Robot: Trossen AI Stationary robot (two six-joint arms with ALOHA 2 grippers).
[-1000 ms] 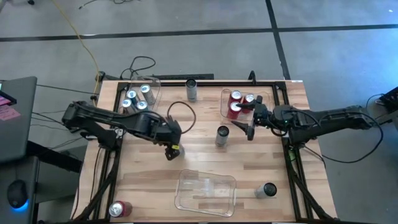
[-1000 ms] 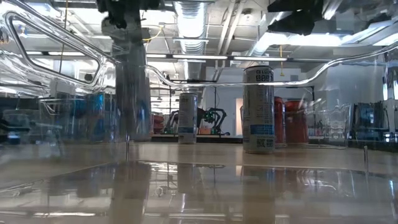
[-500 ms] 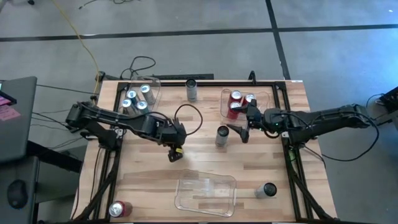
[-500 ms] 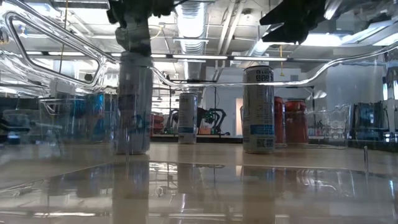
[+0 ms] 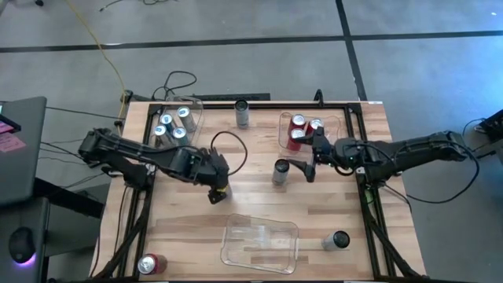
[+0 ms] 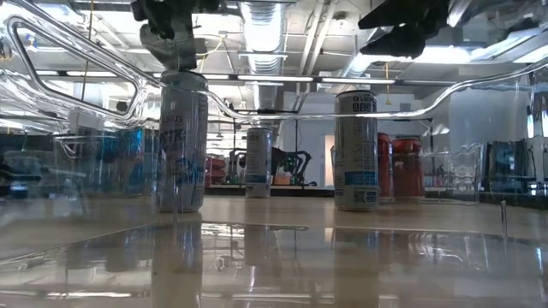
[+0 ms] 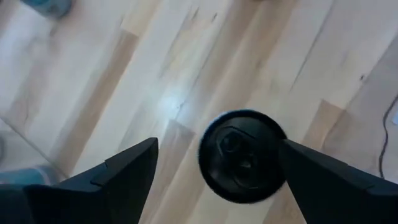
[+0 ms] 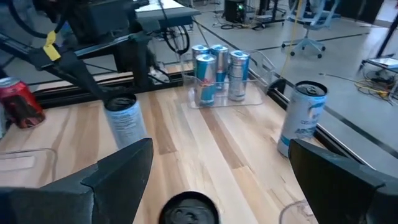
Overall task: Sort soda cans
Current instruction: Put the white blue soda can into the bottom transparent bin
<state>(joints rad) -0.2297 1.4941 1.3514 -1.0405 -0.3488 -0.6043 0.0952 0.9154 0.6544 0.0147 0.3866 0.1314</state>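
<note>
Mid-sort on the wooden worktop (image 5: 259, 200): your left pincer (image 5: 215, 189) hangs straight over a dark-topped can (image 7: 244, 155) standing near the worktop's centre, fingers spread wide w/ the can between them but not touched, so it's lined up for a top-down grab, not yet gripping. Your right pincer (image 5: 302, 167) sits just beside a grey can (image 5: 280, 172) at mid-worktop, fingers also apart, nothing held; in its wrist view the black can top (image 8: 189, 209) lies between the open fingers, prob. so it can close on it next.

Sorting so far reads by colour. Four silver-blue cans (image 5: 174, 126) stand grouped in the clear bin (image 5: 193, 106) at the far left corner; red cans (image 5: 299, 130) fill the clear bin (image 5: 283, 142) on the far right. A third clear bin (image 5: 260, 243) at the near edge holds no cans, likely meant for the dark ones.

Strays: one grey can (image 5: 242, 112) at the far edge between the two filled bins, a dark can (image 5: 339, 240) near the front right, and a red can (image 5: 152, 263) at the front left corner.
</note>
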